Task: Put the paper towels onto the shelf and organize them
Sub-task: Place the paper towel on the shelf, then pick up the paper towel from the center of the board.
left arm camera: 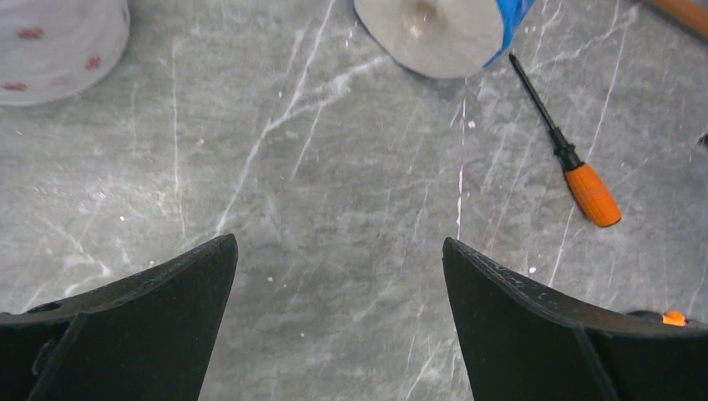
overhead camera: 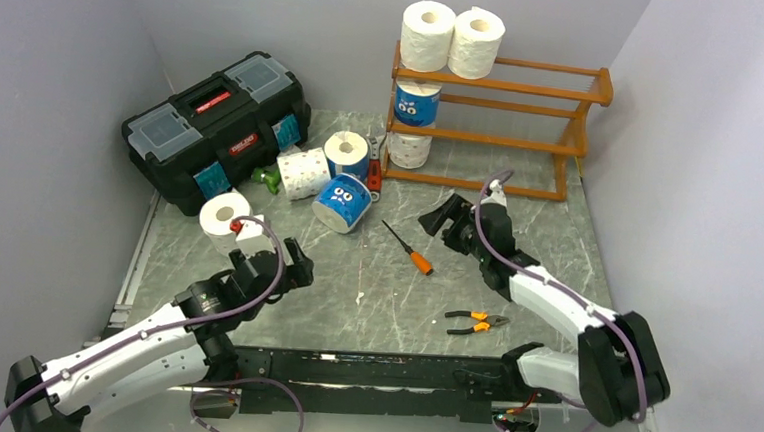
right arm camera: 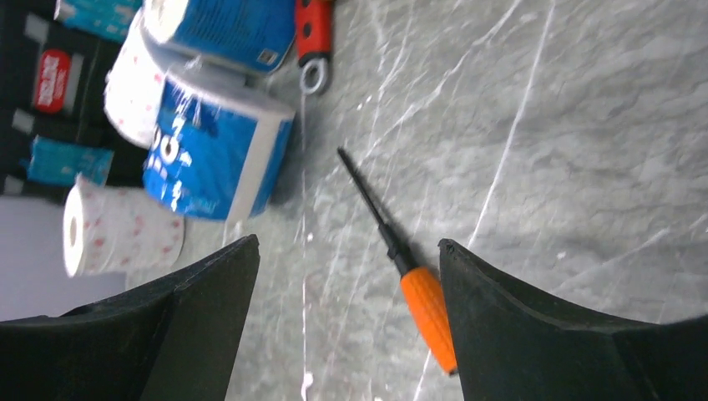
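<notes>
The shelf stands at the back right. Two white paper towels sit on its top tier, a blue one on the middle tier and a white one on the bottom. Several more rolls lie on the table: a blue one on its side, an upright blue one, a dotted white one and a white one. My left gripper is open, empty, just right of that white roll. My right gripper is open, empty, in front of the shelf.
A black toolbox sits at the back left. An orange-handled screwdriver lies mid-table between the arms. Pliers lie near the front edge. A red-handled tool lies beside the shelf's left leg.
</notes>
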`<state>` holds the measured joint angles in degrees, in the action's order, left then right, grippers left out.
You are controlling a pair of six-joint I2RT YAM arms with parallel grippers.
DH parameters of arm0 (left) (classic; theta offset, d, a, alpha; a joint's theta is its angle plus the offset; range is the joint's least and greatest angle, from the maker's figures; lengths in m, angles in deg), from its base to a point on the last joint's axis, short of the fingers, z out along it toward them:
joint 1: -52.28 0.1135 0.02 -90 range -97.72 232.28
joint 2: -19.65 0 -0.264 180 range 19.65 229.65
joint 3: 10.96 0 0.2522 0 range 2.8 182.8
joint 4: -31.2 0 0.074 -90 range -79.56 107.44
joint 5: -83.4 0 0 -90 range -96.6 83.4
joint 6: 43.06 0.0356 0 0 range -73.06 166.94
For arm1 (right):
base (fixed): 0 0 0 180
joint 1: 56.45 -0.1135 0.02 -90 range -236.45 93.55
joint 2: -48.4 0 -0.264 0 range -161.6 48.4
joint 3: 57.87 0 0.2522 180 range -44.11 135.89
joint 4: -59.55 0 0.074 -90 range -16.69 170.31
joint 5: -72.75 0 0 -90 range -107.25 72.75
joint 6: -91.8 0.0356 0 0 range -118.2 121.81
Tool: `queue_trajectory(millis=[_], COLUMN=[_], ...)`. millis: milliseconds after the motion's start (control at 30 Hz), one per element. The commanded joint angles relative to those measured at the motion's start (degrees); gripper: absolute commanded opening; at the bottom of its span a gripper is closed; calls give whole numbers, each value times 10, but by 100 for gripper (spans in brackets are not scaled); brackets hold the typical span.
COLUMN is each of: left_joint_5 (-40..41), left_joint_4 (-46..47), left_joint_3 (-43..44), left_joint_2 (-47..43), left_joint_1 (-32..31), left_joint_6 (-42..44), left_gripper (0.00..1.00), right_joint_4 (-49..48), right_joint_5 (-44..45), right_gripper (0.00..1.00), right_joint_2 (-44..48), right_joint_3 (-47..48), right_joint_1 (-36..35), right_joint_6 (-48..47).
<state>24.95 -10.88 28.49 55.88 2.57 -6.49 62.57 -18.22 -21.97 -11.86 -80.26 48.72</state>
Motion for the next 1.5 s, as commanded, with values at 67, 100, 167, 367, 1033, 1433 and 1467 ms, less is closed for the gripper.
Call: queue_trajectory(millis=[67,100,167,367,1033,1433,1467], left_joint_5=[68,62,54,-42,-210,-246,-245], left_joint_4=[26,15,-35,-135,-186,-127,-127], left_joint_3=[71,88,137,209,218,243,247], left_joint_2=[-1,10,46,114,160,247,253], left_joint_1=[17,27,63,251,621,637,637], left_joint_6=[63,79,81,69,21,12,11], left_gripper=[99,99,99,99,99,98,98], right_joint_4=[-71,-76,-72,-72,-65,-73,-71], right_joint_5=[-119,-128,-138,-169,-196,-187,-185], right_gripper=[81,81,81,80,80,79,79], right_joint_2=[82,88,96,105,150,156,157], right_joint_3=[-88,-97,-105,-120,-140,-148,-148], right_joint_1=[1,1,1,1,1,1,1], right_joint_6=[-18,-21,-26,-25,-38,-36,-36])
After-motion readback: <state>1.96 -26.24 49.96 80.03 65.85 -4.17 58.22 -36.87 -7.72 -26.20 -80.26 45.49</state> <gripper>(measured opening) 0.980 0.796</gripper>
